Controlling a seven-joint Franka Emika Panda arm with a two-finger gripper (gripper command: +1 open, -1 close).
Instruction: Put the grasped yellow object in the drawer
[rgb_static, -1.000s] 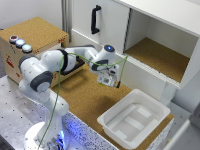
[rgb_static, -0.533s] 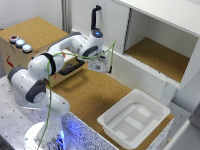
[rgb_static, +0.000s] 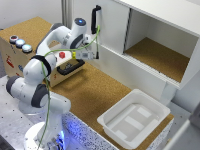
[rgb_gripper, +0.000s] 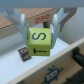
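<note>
Cork-textured board covers the work surface (rgb_static: 95, 92), and the brown box (rgb_static: 22, 55) standing on it is topped with the same material. Pulled out of that box is the drawer (rgb_static: 70, 67), a shallow tan wooden tray with a black bar handle along its front. The gripper (rgb_static: 86, 56) is still moving toward the drawer, high and just outside its front, with a small red block (rgb_static: 62, 54) just beside it.

The fingers (rgb_gripper: 24, 31) are seen in the wrist view closed against two opposite faces of the yellow object (rgb_gripper: 40, 41), which is lifted clear of the pale drawer floor below. It is shown there as a cube with flat, matte faces and black letters printed on them, so a firm, non-rolling grip is judged likely. A smaller dark cube (rgb_gripper: 23, 52) with yellow markings lies on the drawer floor near the yellow object.

For the step in hand, the cube is best lowered inside the drawer walls, kept off the dark cube, and released only when close to the floor, since a hard block dropped on smooth wood may bounce or tumble.
</note>
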